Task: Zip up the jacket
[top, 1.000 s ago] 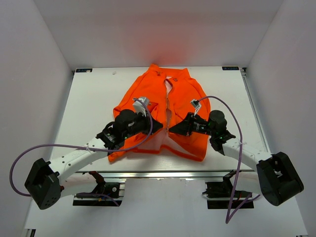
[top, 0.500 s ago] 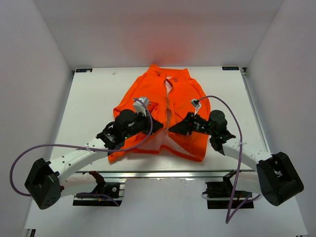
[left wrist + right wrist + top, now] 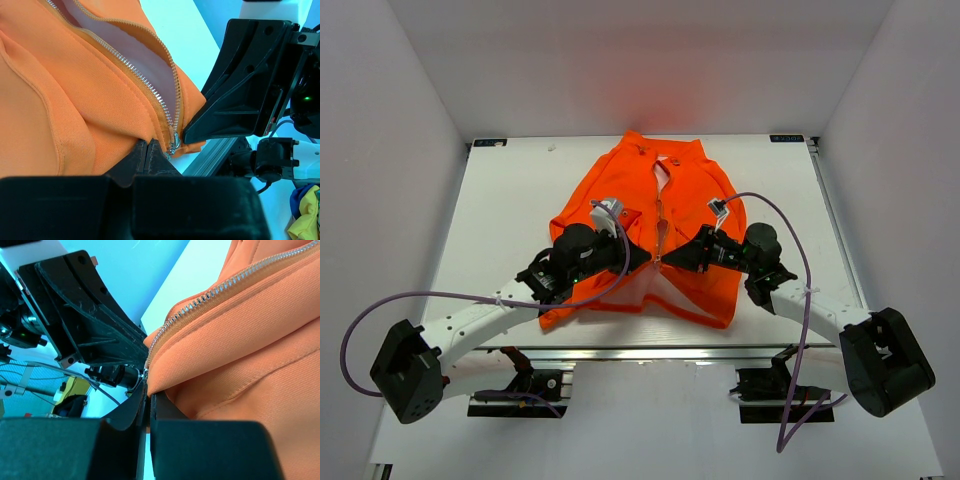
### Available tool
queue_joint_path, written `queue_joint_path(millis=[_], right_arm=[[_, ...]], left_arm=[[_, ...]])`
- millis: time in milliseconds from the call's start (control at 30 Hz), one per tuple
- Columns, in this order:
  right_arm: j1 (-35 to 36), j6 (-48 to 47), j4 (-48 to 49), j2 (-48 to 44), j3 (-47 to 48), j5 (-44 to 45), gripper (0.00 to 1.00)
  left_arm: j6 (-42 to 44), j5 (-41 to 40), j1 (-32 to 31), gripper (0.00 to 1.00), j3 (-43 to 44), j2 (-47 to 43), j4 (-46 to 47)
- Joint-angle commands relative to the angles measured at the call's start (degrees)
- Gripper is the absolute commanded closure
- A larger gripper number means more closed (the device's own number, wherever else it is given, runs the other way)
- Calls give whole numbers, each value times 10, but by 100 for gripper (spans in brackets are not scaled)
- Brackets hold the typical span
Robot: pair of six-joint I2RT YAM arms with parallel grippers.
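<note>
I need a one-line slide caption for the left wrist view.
Left pincer shut on the orange jacket beside its zipper slider, right pincer facing it.

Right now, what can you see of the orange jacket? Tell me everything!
The jacket is bright orange cloth that looks soft, lying spread on the white table, front up, collar at the far end. Its silver zipper is open, with pale lining showing in the gap, and the slider sits low by the hem. The left gripper and right gripper are each shut on the bottom edge, one on either side of the zipper.
</note>
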Motion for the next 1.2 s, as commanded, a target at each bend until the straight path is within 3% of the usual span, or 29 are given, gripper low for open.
queue_joint_path(millis=[0, 533, 1167], right_arm=[[0, 8, 42, -4, 23, 9, 100], [0, -33, -73, -29, 31, 30, 100], [9, -23, -59, -27, 20, 8, 100]], left_arm=[[-3, 14, -7, 100, -7, -20, 14], [0, -14, -11, 100, -5, -32, 5], [-9, -16, -18, 100, 4, -3, 25]])
